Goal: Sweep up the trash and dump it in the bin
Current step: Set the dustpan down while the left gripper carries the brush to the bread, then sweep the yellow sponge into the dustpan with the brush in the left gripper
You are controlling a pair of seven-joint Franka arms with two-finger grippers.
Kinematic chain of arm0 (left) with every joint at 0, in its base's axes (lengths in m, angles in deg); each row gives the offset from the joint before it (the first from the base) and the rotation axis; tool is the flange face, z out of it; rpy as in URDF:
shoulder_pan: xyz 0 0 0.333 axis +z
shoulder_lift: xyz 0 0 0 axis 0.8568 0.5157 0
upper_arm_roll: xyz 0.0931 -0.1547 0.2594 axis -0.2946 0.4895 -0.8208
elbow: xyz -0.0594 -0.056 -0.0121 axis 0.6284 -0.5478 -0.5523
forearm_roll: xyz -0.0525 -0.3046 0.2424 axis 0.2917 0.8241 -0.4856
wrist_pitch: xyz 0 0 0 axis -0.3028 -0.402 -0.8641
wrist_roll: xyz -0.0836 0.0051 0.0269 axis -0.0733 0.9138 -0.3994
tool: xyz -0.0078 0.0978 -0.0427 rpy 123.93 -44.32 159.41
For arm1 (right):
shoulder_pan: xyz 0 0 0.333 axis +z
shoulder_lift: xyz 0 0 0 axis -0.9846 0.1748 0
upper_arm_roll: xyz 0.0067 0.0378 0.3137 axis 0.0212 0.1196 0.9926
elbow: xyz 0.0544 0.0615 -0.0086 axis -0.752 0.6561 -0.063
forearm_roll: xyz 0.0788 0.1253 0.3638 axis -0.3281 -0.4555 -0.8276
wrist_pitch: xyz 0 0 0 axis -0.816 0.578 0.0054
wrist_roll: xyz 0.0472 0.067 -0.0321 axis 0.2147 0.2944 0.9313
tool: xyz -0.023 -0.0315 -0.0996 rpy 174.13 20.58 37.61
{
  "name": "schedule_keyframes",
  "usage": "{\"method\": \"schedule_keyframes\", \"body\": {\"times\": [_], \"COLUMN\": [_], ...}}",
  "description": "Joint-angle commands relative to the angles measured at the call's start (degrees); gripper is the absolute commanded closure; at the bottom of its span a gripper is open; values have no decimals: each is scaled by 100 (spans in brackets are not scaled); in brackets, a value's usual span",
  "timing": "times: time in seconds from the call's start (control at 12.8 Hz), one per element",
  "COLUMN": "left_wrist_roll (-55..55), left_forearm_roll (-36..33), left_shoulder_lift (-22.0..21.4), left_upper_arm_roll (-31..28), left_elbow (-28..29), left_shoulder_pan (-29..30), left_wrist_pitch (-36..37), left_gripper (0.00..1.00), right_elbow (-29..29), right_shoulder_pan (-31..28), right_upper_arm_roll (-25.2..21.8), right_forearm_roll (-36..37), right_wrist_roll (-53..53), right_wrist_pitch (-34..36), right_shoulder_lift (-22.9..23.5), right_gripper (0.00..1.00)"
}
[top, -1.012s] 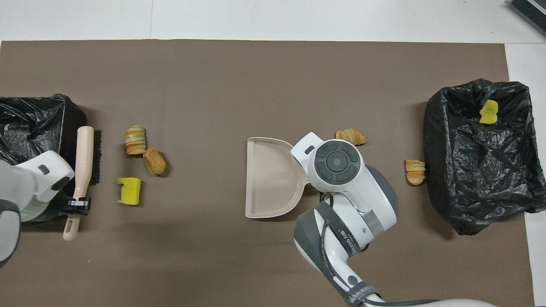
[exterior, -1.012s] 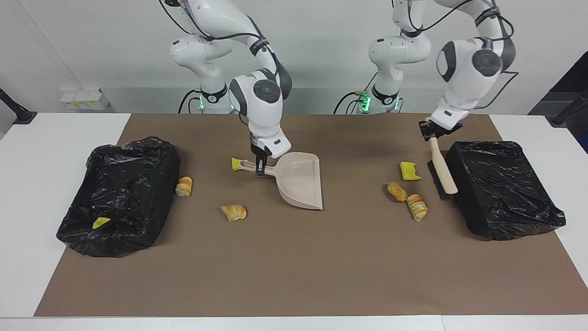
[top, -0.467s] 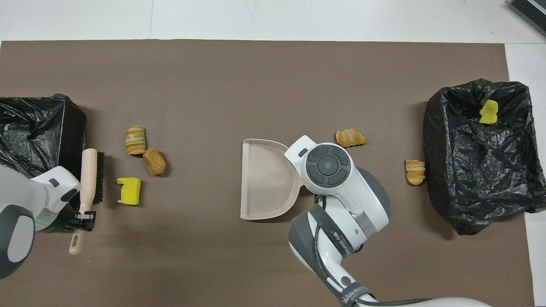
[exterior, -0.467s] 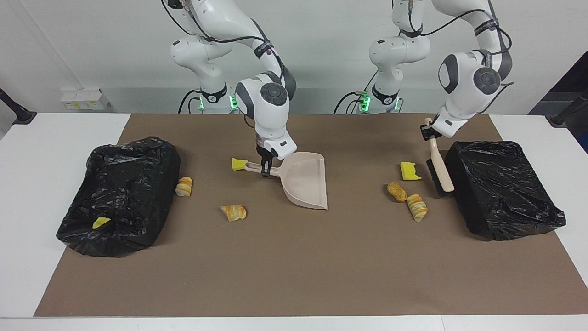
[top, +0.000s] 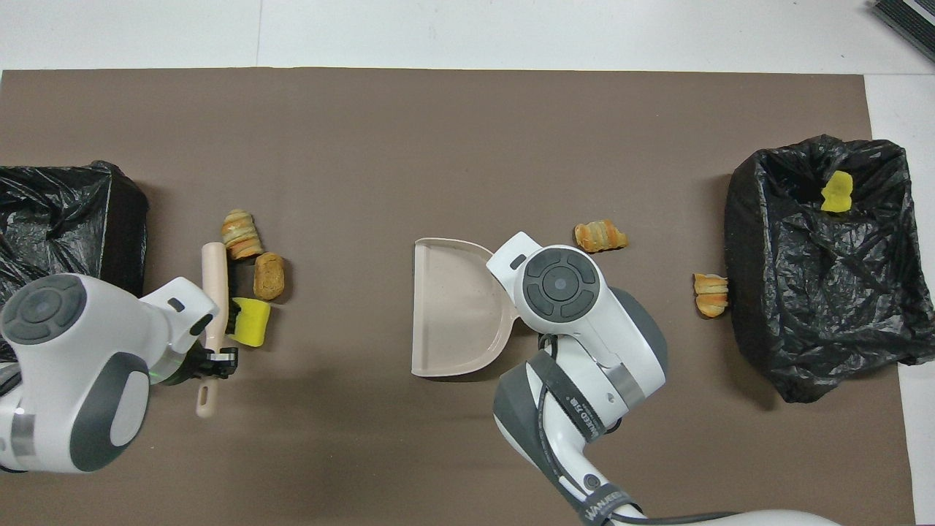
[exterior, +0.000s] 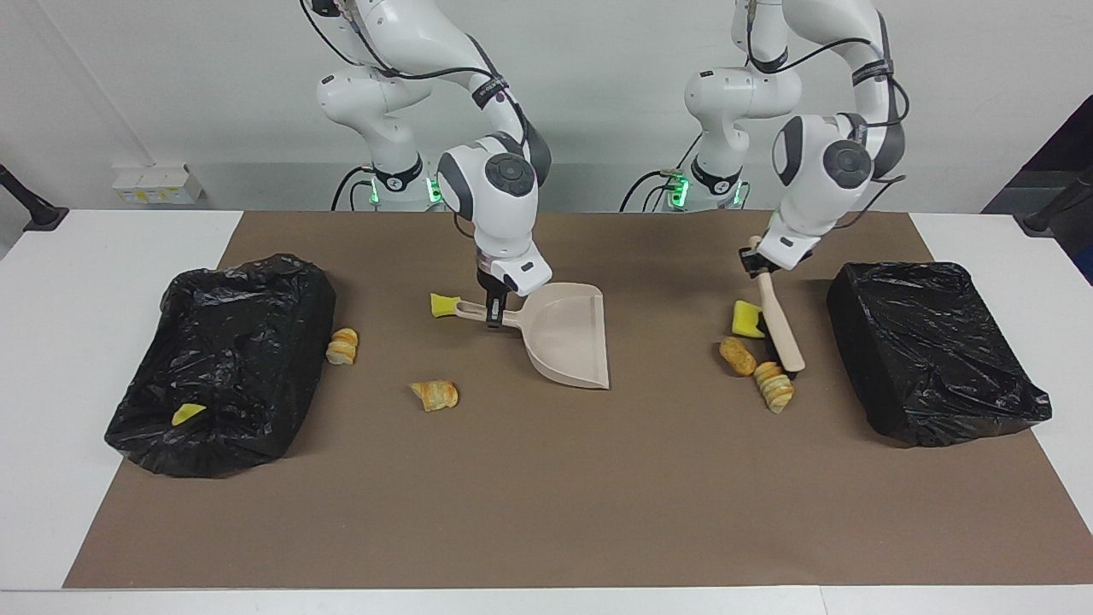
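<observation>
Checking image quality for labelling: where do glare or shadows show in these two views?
Facing view: soft highlights glint on the black bin bag; faint shadow under the dustpan. Overhead view: the right arm casts a soft shadow on the brown mat; bag creases shine; trash stays sharp.

A white table (exterior: 51,342) carries a brown mat (exterior: 546,495) under scattered trash (exterior: 435,395).

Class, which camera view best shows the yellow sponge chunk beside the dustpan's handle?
The facing view: the yellow sponge chunk lies in plain sight at the end of the dustpan handle. In the overhead view, the right arm covers it.
</observation>
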Motion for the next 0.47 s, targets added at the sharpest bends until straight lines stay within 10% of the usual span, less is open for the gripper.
{"method": "schedule_keyframes", "body": {"times": [0.0, 0.39], "left_wrist_roll": [-600, -936], "left_forearm_roll": [107, 897], "left_shoulder_lift": [139, 192], "left_upper_arm_roll": [-59, -50], "left_elbow": [-73, -258], "left_shoulder_pan": [-766, -1971], "left_wrist_pitch": [-196, -416], "left_gripper": [100, 100], "right_elbow": [-16, -33], "right_shoulder_pan": [72, 108], "right_upper_arm_roll": [18, 9], "right_forearm_roll": [164, 164], "right_wrist_roll": [-341, -377], "right_wrist_pitch": [-138, -155], "right_shoulder_lift": [86, 121], "right_gripper": [100, 100]}}
